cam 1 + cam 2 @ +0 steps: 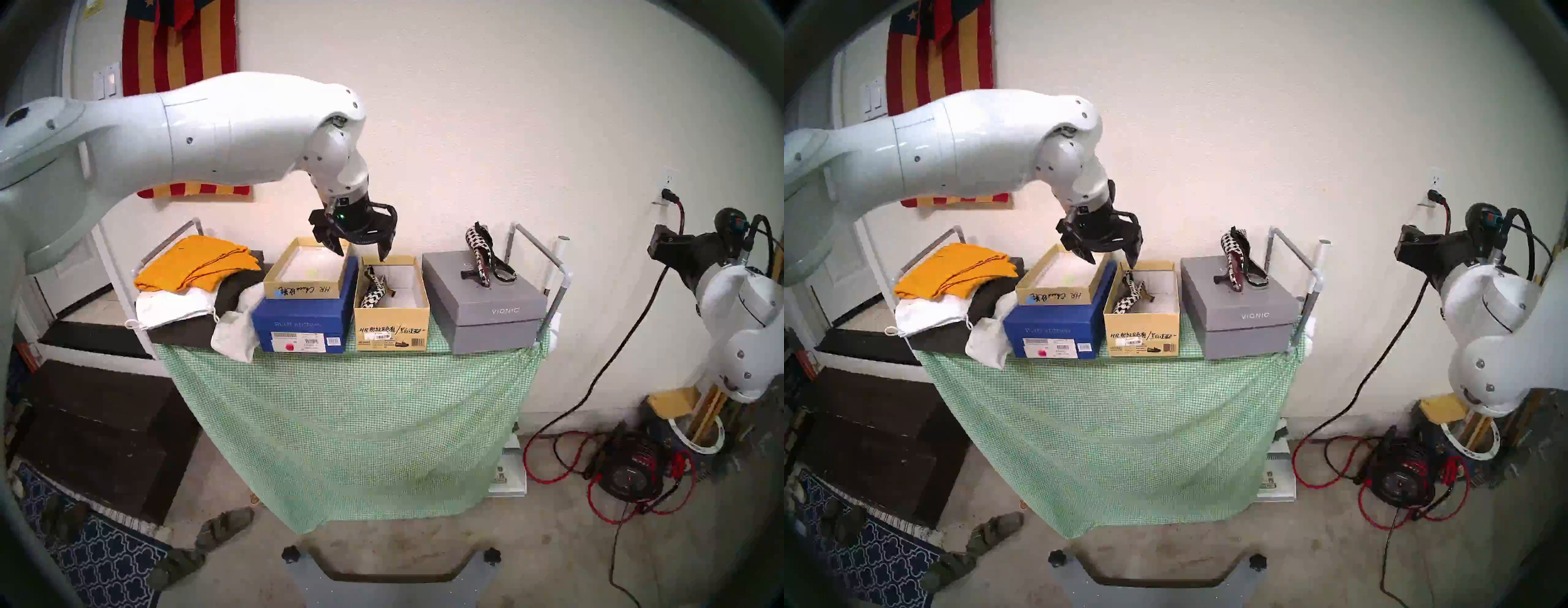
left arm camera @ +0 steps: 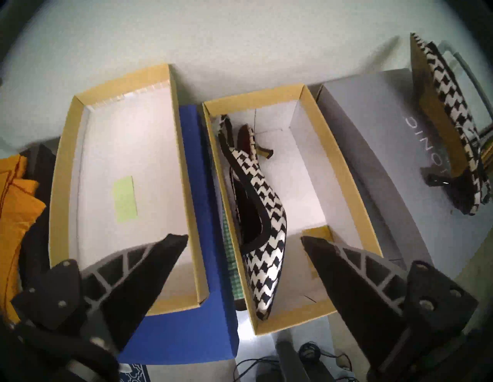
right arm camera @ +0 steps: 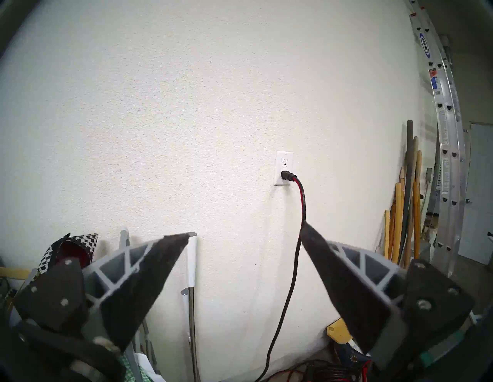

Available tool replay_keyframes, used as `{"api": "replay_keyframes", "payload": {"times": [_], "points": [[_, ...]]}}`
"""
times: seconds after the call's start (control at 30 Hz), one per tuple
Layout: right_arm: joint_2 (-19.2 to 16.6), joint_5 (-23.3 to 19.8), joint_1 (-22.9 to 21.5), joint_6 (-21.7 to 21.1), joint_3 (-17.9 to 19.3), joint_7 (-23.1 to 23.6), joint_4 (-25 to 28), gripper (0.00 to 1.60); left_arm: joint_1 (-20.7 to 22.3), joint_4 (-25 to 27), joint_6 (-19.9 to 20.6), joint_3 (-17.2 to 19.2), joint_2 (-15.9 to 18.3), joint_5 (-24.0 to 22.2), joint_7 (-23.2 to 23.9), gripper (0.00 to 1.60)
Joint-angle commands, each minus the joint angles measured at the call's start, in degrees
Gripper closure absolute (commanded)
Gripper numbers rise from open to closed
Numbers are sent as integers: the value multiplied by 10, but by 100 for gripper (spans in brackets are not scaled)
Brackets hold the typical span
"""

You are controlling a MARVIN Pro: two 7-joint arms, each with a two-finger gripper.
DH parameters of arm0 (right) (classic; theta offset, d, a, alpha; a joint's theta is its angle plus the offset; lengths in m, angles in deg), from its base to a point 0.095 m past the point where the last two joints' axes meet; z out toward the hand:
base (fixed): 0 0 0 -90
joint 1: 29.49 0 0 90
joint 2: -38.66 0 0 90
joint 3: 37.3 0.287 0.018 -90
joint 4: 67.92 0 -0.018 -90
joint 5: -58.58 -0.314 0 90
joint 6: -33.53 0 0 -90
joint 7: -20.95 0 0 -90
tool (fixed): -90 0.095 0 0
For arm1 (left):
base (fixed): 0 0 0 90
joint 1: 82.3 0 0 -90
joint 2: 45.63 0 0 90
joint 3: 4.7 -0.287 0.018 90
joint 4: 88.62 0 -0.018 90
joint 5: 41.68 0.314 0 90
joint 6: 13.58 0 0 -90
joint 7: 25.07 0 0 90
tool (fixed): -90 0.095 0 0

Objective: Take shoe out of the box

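Left end effector [image 1: 362,250], black with two pointed fingers, hung just above the back rim of the deep tan cardboard shoebox [image 1: 392,322] with the black writing and barcode stickers on its front. Its fingers stood wide apart and held nothing. In the wrist view, one finger [image 2: 149,269] showed over the shallow tan cardboard lid [image 2: 57,186] and the other over the right side of the box, with the shoe's toe between them, lower down.

The job looked only half done. One black-and-white checked pointy shoe with a thin heel [image 1: 373,291] was not out yet. It lay inside the box, on its side along the left wall, toe toward the front and heel toward the back. The rest of the white floor of the box was bare. A second checked shoe like it [image 1: 483,259] stood on top of the grey box marked VIONIC [image 1: 488,314], just to the right, so I would guess that one had been taken out already. What seemed left was to go down, pinch the shoe and lift it clear of the box.

The lid sat on a blue shoebox [image 1: 303,327], a little way off the left side of the tan box. All the boxes stood on the counter with the green checked cloth [image 1: 352,424].

The right end effector [image 3: 246,234] was off to the side, pointing at the white wall. Its fingers were also wide apart and empty.
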Motion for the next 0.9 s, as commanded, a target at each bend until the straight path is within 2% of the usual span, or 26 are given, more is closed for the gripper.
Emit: {"api": "replay_keyframes", "payload": {"times": [0.0, 0.4, 0.67, 0.87], "points": [[-12, 12, -7, 0, -5, -9, -1, 0, -27, -52, 21, -1, -51, -21, 2, 0], [-31, 38, -15, 0, -14, -12, -1, 0, -60, -147, 64, 2, -105, -51, 10, 0], [-43, 56, -21, 0, -21, -13, -1, 0, -70, -208, 64, 11, -129, -66, 23, 0], [-51, 68, -25, 0, -25, -14, -1, 0, -97, -242, 64, 4, -152, -69, 25, 0]]}}
